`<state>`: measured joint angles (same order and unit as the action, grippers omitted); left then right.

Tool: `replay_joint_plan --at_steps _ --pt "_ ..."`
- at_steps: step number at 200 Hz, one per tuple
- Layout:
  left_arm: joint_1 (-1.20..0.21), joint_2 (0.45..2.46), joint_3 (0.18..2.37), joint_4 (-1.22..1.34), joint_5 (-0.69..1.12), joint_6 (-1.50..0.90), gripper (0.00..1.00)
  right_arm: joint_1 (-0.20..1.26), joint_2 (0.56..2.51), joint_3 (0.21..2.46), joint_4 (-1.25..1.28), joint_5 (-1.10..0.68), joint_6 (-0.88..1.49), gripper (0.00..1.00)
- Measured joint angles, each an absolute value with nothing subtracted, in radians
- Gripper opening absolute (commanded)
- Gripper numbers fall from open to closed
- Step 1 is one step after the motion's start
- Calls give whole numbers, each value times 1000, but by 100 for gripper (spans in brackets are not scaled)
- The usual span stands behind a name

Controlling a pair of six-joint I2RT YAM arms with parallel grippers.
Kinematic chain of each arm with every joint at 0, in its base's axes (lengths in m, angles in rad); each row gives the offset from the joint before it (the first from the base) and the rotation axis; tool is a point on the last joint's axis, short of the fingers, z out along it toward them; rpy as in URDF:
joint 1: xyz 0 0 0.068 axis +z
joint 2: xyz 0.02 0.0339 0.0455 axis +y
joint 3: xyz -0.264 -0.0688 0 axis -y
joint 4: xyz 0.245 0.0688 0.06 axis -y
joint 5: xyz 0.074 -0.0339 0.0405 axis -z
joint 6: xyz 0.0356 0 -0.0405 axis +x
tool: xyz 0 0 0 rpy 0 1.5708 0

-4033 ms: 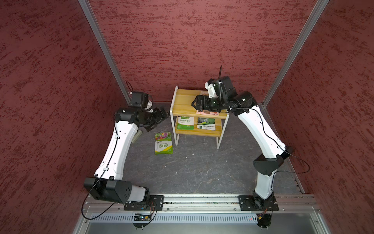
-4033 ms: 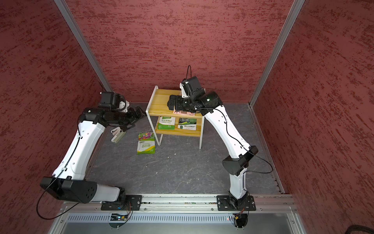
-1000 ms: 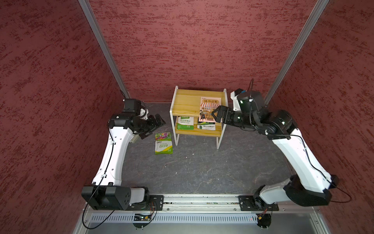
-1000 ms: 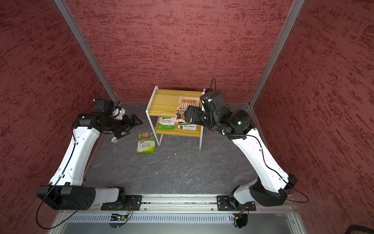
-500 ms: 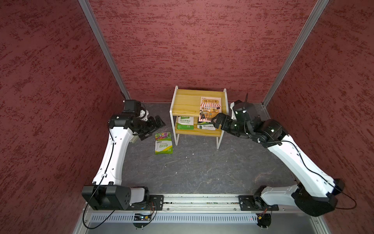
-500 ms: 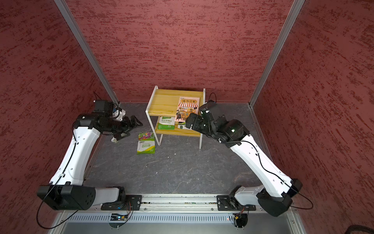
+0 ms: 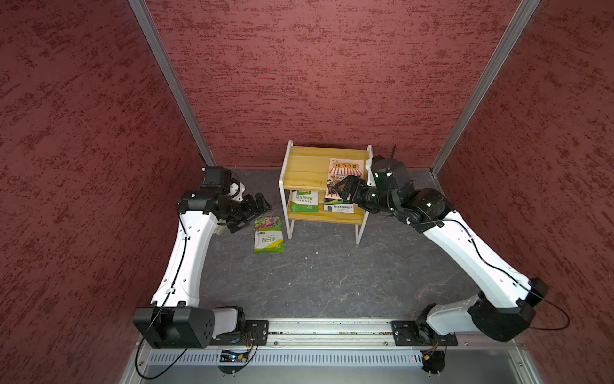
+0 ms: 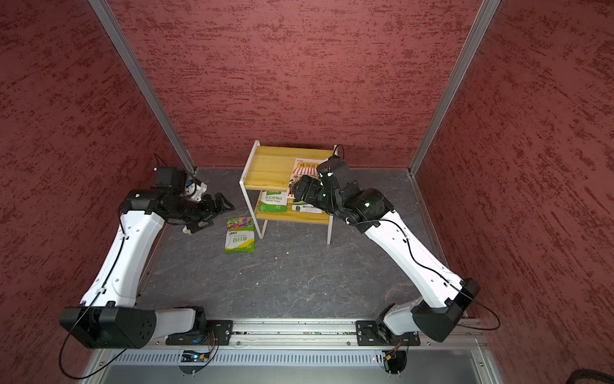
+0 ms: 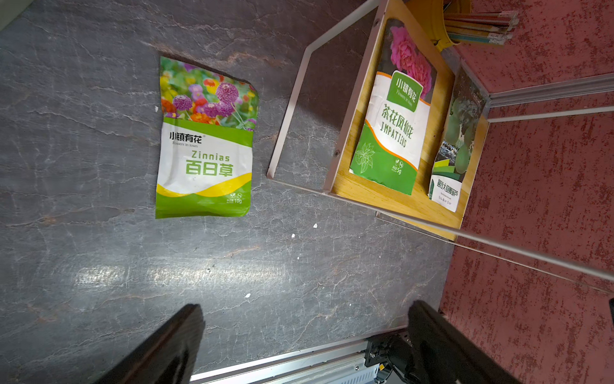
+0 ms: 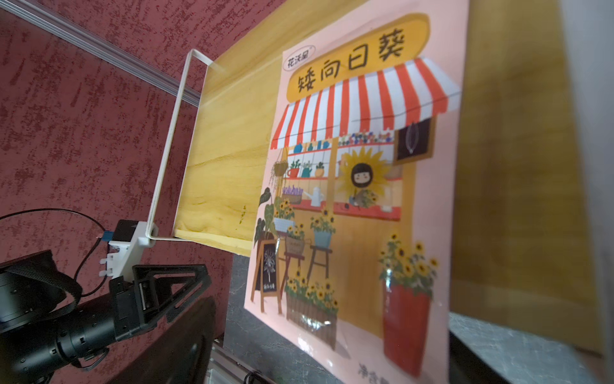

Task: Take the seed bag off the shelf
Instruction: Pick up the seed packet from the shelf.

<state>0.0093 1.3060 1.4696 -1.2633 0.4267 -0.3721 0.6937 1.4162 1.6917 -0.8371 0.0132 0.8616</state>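
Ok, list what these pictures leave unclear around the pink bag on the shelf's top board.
Pink seed bag: lower end covered by the right gripper in both top views; blurred and cut by the picture's edge in the right wrist view.
Whether the gripper touches the bag: cannot tell.
White-labelled packet below: partly hidden by them, top views.

seed bags (image 7: 268,234): 4 | shelf (image 7: 305,166): 1 | arms (image 7: 189,252): 2

Light is even; the right wrist view blurs.
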Motion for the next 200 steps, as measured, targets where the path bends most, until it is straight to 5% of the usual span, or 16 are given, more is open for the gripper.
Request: replay_joint_plan --at_steps 41,95,200 --pt "11 1306 1470 -1263 437 -368 100 692 1416 1691 -779 2 874 53" --pt "11 1307 1469 -1262 445 -368 100 689 1415 1669 -730 -1 883 2" --pt "12 1308 1469 -1261 448 -367 100 657 1425 1662 -609 -46 901 0"
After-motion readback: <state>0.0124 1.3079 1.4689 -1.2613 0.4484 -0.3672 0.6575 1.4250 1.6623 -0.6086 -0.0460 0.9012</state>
